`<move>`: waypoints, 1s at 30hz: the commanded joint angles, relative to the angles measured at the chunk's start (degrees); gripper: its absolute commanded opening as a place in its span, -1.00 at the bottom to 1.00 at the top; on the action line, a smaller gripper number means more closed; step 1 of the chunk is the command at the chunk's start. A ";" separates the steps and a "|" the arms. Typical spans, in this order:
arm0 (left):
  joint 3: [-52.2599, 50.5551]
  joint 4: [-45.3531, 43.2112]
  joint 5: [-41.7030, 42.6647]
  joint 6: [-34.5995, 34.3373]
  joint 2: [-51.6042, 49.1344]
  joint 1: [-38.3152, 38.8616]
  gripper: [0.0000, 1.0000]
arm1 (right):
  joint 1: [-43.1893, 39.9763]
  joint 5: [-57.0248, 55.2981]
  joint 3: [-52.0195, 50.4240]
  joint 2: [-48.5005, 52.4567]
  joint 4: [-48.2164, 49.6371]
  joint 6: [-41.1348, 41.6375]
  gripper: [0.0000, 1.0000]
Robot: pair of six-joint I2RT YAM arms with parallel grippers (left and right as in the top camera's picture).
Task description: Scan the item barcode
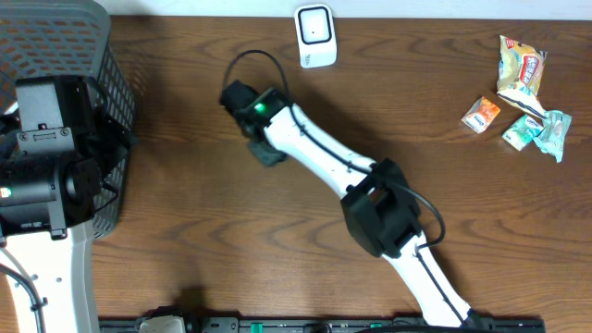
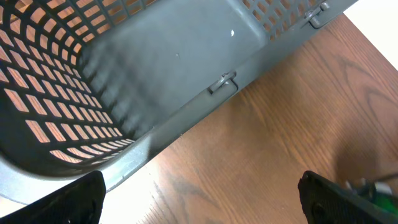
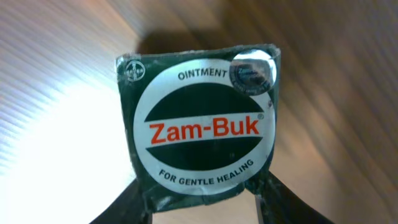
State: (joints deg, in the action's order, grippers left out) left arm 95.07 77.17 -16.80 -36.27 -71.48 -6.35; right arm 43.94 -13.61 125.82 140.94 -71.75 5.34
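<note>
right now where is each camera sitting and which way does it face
overhead: fixed above the table, looking straight down; left arm, right arm, basket and scanner show.
left wrist: on the left arm, looking down into the basket and onto the table; open left end effector, its fingertips at the bottom corners.
right wrist: on the right arm, facing the Zam-Buk box label close up; right end effector grips its lower corners.
shared: basket in overhead and left wrist; Zam-Buk box in overhead and right wrist.

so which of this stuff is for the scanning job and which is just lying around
For the job:
Zam-Buk box
right gripper holding it
white scanner

Lying about:
grey basket
snack packets
</note>
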 commanded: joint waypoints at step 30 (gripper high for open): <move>-0.31 0.17 -0.57 -0.90 -0.04 -0.28 0.96 | -11.65 12.50 -0.04 -12.92 -8.48 50.99 0.97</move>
State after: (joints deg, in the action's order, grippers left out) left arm 95.07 77.14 -16.80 -36.27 -71.48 -6.35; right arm 31.18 6.57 125.89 124.44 -80.27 37.30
